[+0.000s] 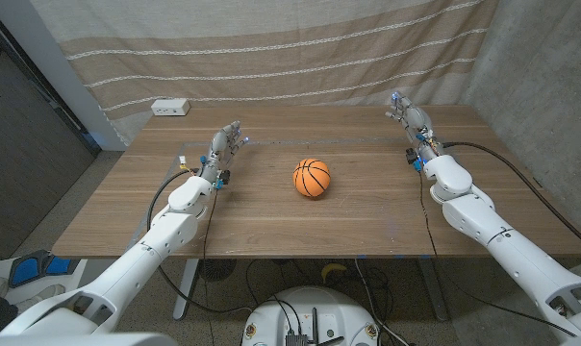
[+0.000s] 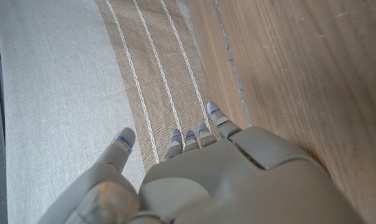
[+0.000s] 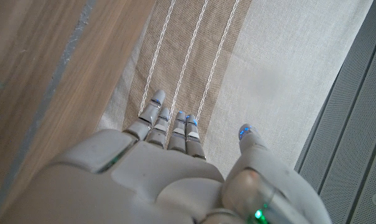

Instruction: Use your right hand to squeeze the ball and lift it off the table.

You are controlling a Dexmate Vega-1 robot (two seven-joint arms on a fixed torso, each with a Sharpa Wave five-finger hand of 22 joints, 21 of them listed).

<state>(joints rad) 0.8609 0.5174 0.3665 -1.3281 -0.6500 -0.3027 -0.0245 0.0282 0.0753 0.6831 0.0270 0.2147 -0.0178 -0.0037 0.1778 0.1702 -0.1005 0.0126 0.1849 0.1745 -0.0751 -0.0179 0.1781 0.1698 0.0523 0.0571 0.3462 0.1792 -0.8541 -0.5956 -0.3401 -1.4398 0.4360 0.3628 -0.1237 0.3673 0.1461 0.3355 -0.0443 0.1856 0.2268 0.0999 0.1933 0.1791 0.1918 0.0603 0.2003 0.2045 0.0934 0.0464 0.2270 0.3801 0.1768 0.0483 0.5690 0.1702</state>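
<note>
An orange ball sits near the middle of the wooden tabletop, touched by nothing. The right hand is well to its right near the far edge, fingers straight and holding nothing. The left hand waits on the other side, likewise empty with fingers extended.

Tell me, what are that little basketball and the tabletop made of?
The ball looks like matte orange rubber or foam with black seam lines; which one, the look leaves open. The table appears to be wood or wood-look laminate: brown plank grain with a dull sheen.
</note>
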